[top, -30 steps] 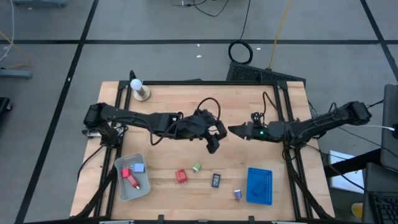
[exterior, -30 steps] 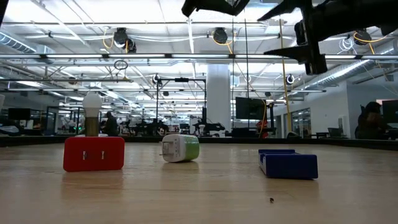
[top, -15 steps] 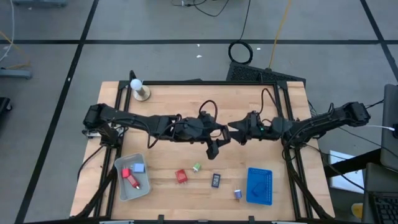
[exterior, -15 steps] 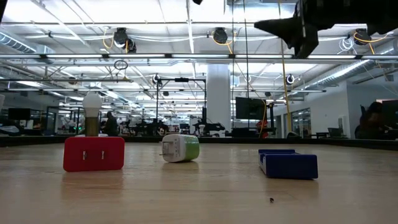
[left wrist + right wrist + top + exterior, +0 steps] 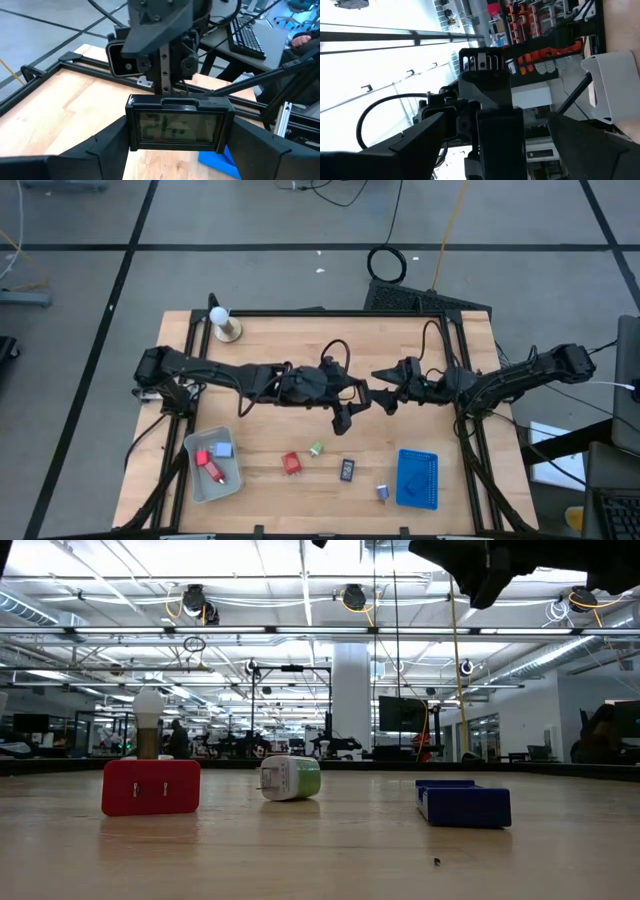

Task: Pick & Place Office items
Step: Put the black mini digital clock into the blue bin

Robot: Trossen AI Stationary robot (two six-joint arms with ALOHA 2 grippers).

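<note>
My two grippers meet above the middle of the table.
My left gripper clamps a black rectangle; my right gripper gapes wide around it. The grey tray holds red and light-blue blocks; the blue tray holds nothing I can see.

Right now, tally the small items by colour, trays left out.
Red pieces: 3, two in the grey tray
Light-blue block: 1
Green-white bit: 1
Purple bit: 1
Black rectangles: 2, one in the left end effector
White bulb: 1
Total: 9
</note>
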